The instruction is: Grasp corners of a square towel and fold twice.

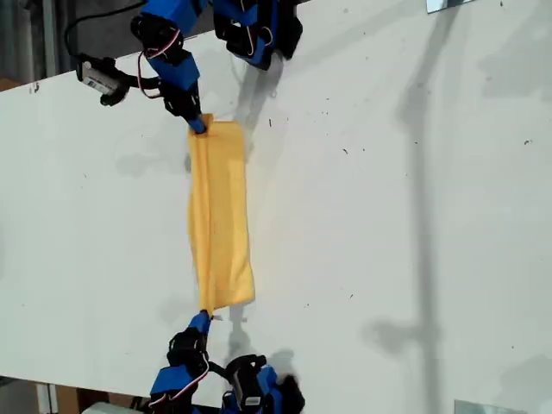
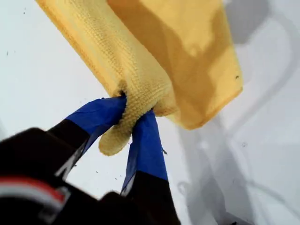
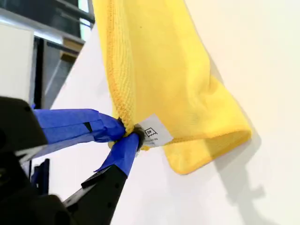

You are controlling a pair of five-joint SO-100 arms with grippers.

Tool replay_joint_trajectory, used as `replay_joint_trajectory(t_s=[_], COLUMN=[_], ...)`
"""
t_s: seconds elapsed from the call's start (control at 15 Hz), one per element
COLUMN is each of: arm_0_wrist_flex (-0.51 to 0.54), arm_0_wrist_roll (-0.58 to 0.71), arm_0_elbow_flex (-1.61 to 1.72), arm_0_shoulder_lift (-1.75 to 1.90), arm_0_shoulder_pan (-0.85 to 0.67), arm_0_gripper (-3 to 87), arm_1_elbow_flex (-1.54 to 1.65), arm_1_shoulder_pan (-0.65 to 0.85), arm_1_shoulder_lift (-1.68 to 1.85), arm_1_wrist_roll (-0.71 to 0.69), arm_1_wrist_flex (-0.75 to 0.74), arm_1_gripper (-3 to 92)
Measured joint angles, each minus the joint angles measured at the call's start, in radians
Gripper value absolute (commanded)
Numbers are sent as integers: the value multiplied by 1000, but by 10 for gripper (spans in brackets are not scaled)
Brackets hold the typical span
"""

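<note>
Now gripping the square towel (image 1: 220,216) at both ends: first gripper (image 2: 133,123) clamped on one corner, second gripper (image 3: 126,136) pinching another beside its label (image 3: 153,132). Stretched long, folded, over the white table (image 1: 388,216).

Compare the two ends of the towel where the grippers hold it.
The towel end at my second gripper carries a white label; the end at my first gripper shows none. At my first gripper a rounded tip of cloth pokes out between the fingers; at my second gripper the hem is pinched right at the fingertips. Both ends are folded double, and each gripper is shut on a corner.
</note>
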Motion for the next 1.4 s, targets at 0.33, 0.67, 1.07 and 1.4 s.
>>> replay_joint_trajectory(t_s=[0.33, 0.67, 1.07, 1.4], arm_0_wrist_flex=[-103, -101, -225, -164], arm_0_wrist_roll=[155, 291, 368, 367], arm_0_elbow_flex=[-44, -344, -445, -572], arm_0_shoulder_lift=[-233, -551, -939, -1072], arm_0_shoulder_pan=[-213, -377, -518, -523], arm_0_gripper=[-2, -2, -2, -2], arm_1_elbow_flex=[-3, -143, -347, -431], arm_1_shoulder_pan=[201, 379, 420, 419], arm_1_shoulder_lift=[-176, -449, -887, -1035], arm_1_wrist_roll=[-120, -187, -193, -198], arm_1_wrist_flex=[-129, -225, -293, -275], arm_1_gripper=[-1, -1, -1, -1])
